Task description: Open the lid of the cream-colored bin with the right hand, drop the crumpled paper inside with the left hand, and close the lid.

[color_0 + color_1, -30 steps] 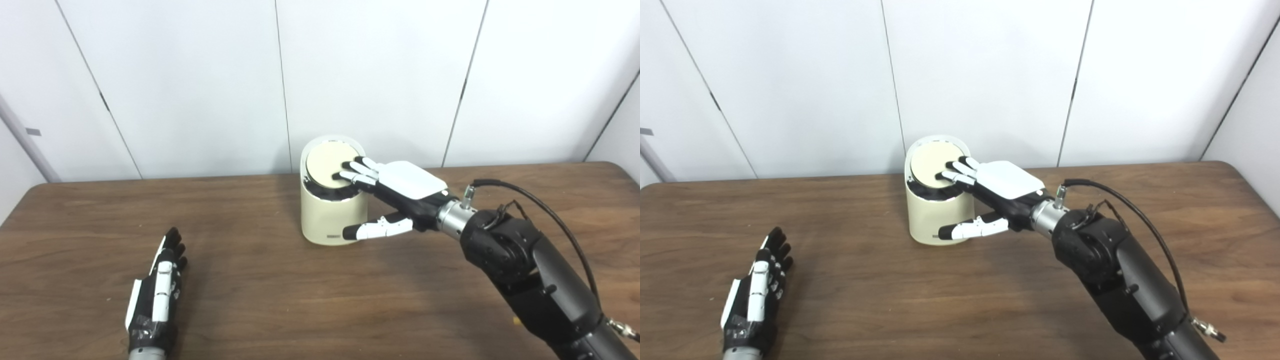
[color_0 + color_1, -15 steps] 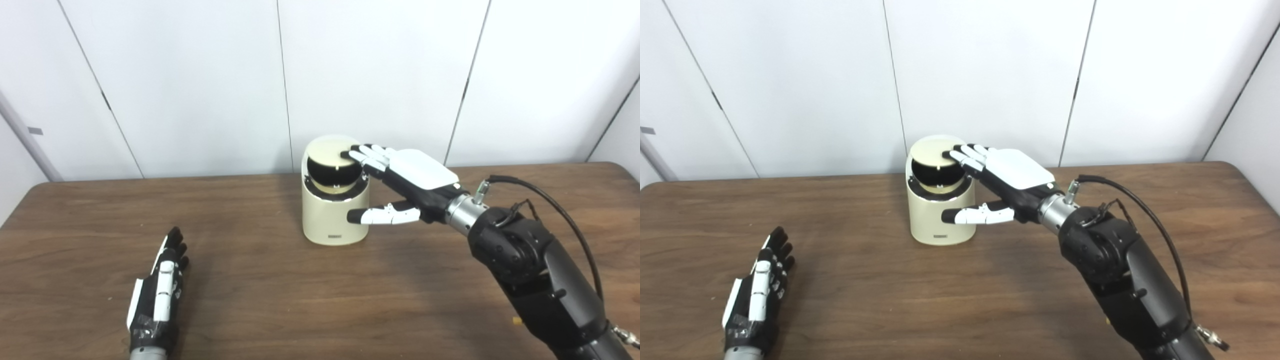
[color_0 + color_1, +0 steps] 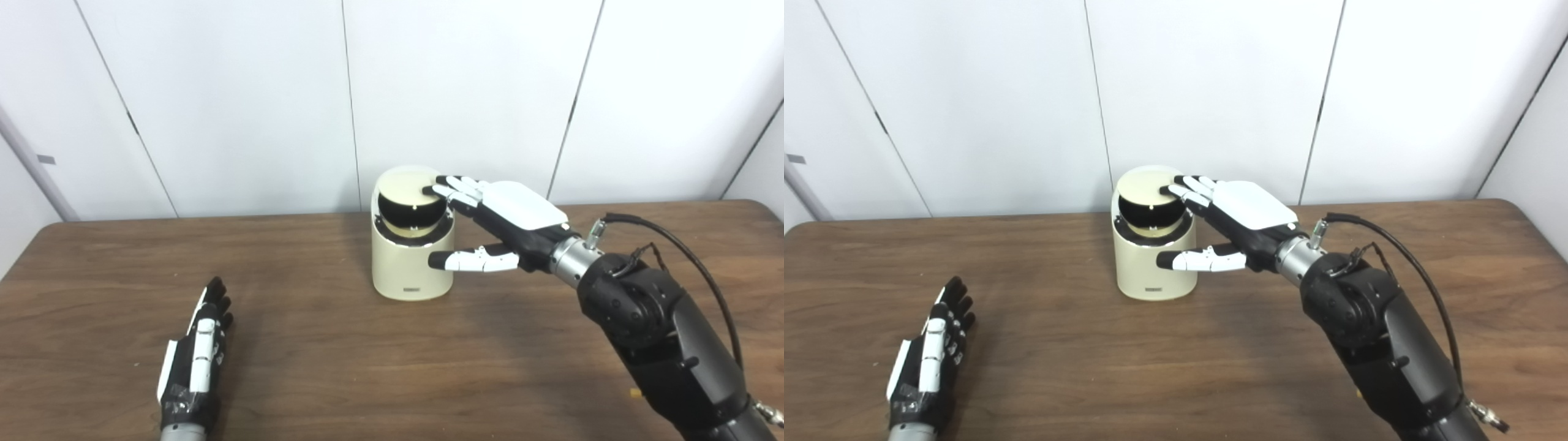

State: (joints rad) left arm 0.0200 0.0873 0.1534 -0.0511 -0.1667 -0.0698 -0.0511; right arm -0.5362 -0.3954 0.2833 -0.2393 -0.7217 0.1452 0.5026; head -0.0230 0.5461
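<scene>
1. Left eye view: a cream-colored bin (image 3: 411, 260) stands upright on the brown wooden table (image 3: 343, 361), near the far edge before a white paneled wall (image 3: 245, 104).
2. Its round lid (image 3: 409, 187) is tilted up at the back, showing a dark opening beneath it.
3. The right hand (image 3: 502, 220) reaches in from the right with fingers spread apart; its fingertips (image 3: 442, 188) touch the lid's right edge and its thumb lies alongside the bin's right wall. It grips nothing.
4. The left hand (image 3: 196, 355) is held on edge, thumb side up, at the lower left, well apart from the bin, fingers extended and empty.
5. A small dark label sits low on the bin's front; its writing is too small to read.
6. Right eye view: the same layout, with the bin (image 3: 1153, 263) a little left of centre, the lid (image 3: 1147, 185) raised, the right hand (image 3: 1243, 217) at the lid's edge and the left hand (image 3: 928, 361) on edge and empty.
7. No crumpled paper shows in either view.
</scene>
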